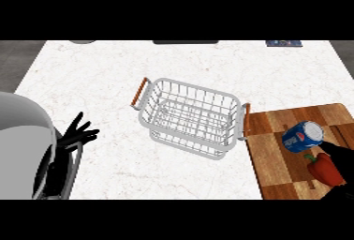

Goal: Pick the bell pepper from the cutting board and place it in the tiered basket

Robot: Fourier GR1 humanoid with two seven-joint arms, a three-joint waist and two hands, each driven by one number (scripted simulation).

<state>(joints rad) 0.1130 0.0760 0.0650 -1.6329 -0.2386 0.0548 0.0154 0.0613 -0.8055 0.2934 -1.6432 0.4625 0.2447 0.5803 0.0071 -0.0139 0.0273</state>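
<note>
White marbled worktop (pixel 97 79) with faint reddish veins, filling most of the view. Blue soda can (pixel 303 136) standing upright at the right, silver top facing up, red and white logo on the blue wall. At the far edge, three things cut off by the view: grey rounded shape (pixel 83 41) far left, dark flat object (pixel 185 42) in the middle, small dark blue item (pixel 284 43) far right; too little visible to name them. Dark grey floor (pixel 15 61) beyond the left side of the worktop, and a strip of it at the far right corner.
</note>
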